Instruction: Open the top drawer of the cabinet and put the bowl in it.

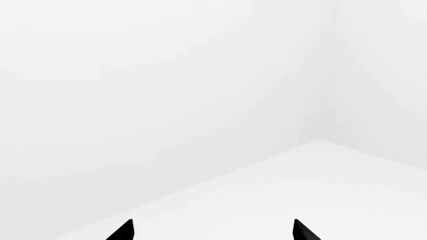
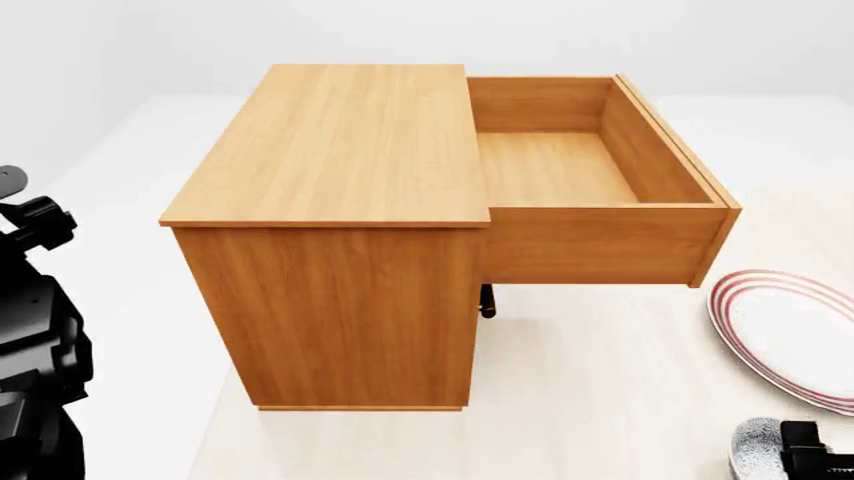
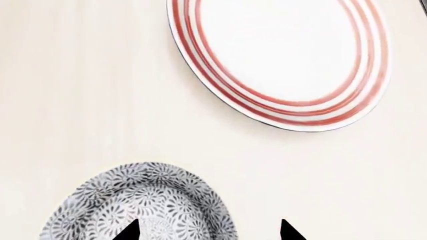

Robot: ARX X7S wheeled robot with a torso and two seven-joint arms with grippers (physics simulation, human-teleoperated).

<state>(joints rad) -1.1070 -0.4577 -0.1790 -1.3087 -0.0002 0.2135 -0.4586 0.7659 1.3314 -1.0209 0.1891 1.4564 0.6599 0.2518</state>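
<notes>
Right gripper [image 3: 208, 231] is spread open with one fingertip over the bowl [image 3: 143, 200], gripping nothing yet, bowl sits on the floor beside the plate [image 3: 280, 60], top drawer [image 2: 587, 170] already out and empty, so you've grasp and placement left.

The bowl [image 2: 758, 452] and plate [image 2: 798, 340] run off the head view's edge; lower drawers sit hidden behind the cabinet [image 2: 334, 300] side.

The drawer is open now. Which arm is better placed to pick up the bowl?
The right. Its gripper hangs over the bowl, fingertips apart, beside the plate. The left gripper faces only bare white wall.
</notes>
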